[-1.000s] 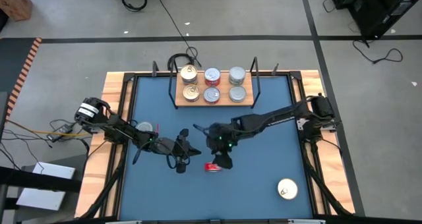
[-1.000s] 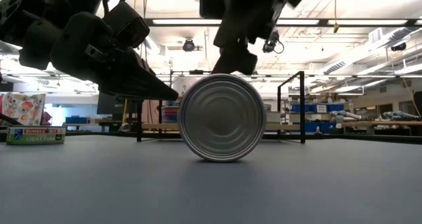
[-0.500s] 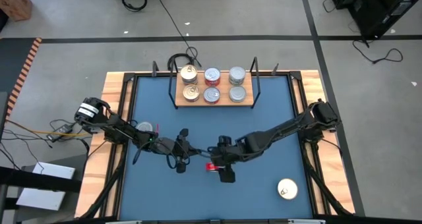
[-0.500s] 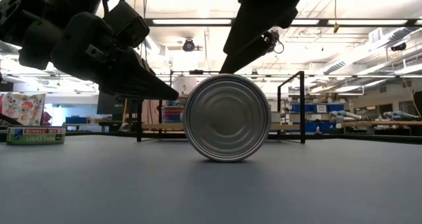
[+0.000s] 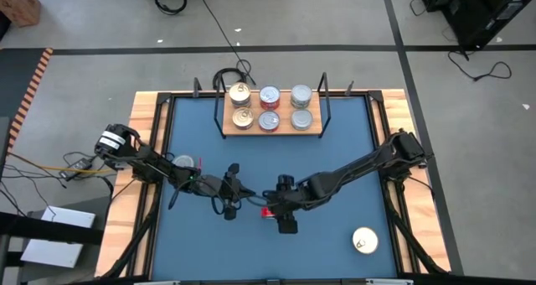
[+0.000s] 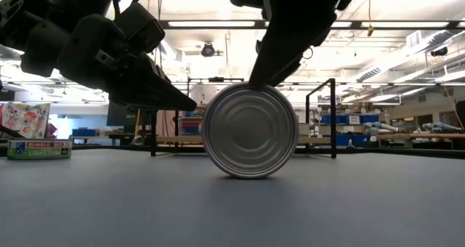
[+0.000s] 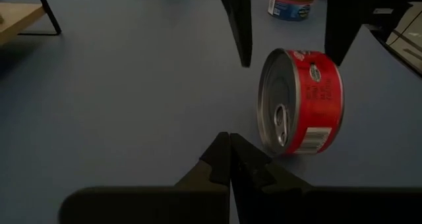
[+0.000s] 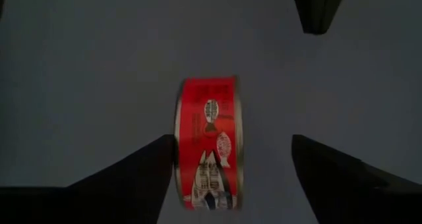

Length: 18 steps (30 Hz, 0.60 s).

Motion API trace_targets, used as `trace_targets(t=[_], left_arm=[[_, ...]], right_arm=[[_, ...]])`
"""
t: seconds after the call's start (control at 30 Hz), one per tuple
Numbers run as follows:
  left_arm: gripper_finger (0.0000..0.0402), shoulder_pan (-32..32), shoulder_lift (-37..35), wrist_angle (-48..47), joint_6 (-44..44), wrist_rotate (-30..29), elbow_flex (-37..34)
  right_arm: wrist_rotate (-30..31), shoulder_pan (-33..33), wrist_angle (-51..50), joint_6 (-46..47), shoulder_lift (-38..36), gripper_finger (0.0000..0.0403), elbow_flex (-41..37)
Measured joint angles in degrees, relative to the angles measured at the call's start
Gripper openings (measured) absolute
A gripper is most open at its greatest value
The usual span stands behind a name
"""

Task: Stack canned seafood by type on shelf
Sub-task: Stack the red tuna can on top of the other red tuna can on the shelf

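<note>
A red-sided tin (image 7: 310, 102) of canned seafood stands on its rim on the blue table, its silver pull-tab lid (image 7: 280, 109) facing the shelf. My right gripper (image 8: 232, 145) hangs over it, open, with one finger on each side of the tin (image 8: 208, 145). My left gripper (image 7: 229, 141) is shut and hovers just left of the tin (image 5: 267, 211). The shelf (image 5: 226, 132) at the far edge bears two gold-lidded, two red-sided and two silver-lidded tins in three columns. My right gripper comes at the tin from above, slanting down, its fingers facing the tin's two flat ends. One finger (image 8: 148, 174) stands close against the tin's end (image 8: 179, 145); I cannot tell whether it touches. The tin rests on its rim on the table.
A tin (image 5: 182, 161) lies by the table's left rim under my left arm. A gold-lidded tin (image 5: 364, 240) sits near the front right corner. The shelf's black wire uprights (image 5: 325, 109) stand at its ends. A flat green-labelled tin (image 6: 40, 149) shows at the left.
My right gripper has swung toward the table's near edge and sunk a little, its wrist turning, until its fingers straddle the red tin. The tin has rolled a little toward the table's right and then stopped.
</note>
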Motion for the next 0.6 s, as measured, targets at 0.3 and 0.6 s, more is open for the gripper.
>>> trace_targets(t=[0.3,0.6], left_arm=[[0.0005,0.0,0.0,0.3,0.0,0.0,0.0],[0.0006,0.0,0.0,0.3,0.0,0.0,0.0]], right_arm=[[-1.6,0.0,0.0,-1.2,0.7,0.0269,0.0],[-1.6,-0.1,-1.3,-1.9,0.7,0.0177,0.0]])
